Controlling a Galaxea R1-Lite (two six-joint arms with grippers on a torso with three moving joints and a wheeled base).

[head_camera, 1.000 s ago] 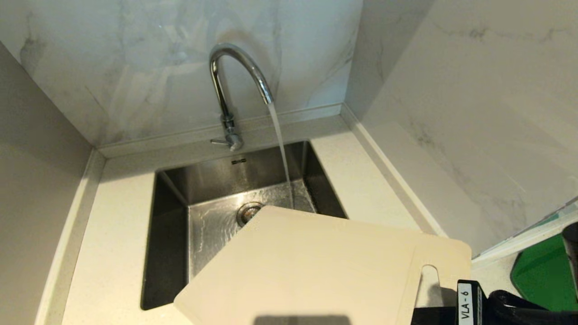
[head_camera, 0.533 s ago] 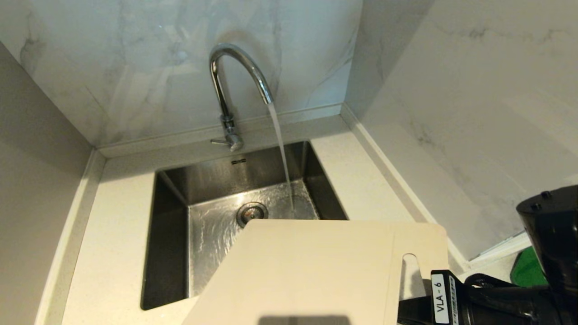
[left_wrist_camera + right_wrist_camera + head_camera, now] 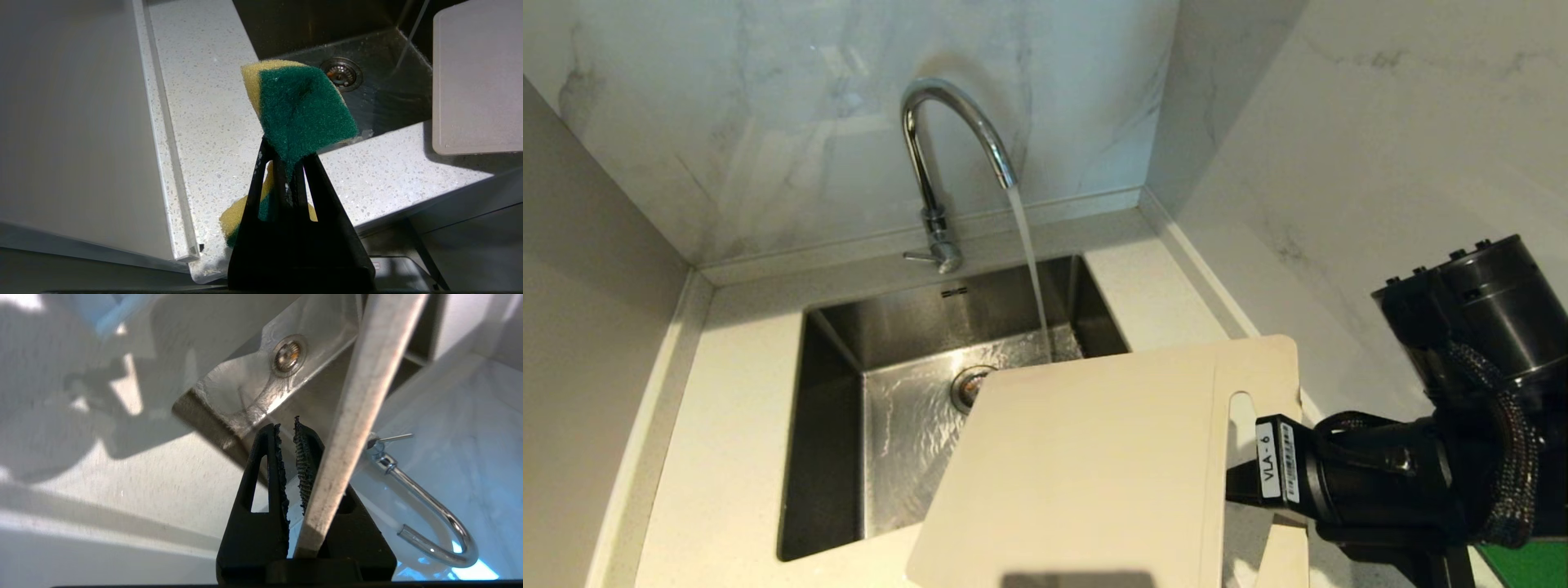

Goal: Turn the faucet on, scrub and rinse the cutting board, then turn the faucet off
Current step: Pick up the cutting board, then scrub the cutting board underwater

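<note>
The chrome faucet (image 3: 947,139) runs a steady stream (image 3: 1029,261) into the steel sink (image 3: 833,425); its thin lever (image 3: 920,257) points left. My right gripper (image 3: 1241,486) holds the cream cutting board (image 3: 1094,457) by its slot end, tilted over the sink's front right. The board's far edge sits just short of the falling water. In the right wrist view the board (image 3: 359,408) runs edge-on across the right gripper (image 3: 286,426), seated deep in the jaws. My left gripper (image 3: 286,151) is shut on a green-and-yellow sponge (image 3: 302,106) above the counter left of the sink.
Marble walls close in behind and on the right. Speckled white counter (image 3: 727,425) surrounds the sink, with the drain (image 3: 968,384) in its wet floor. A dark green board (image 3: 1523,563) lies at the near right, behind my right arm.
My right arm has risen into view and lifted the board's handle end up and to the left, tipping the board more steeply toward the stream. Water kept running; the left arm stayed still.
</note>
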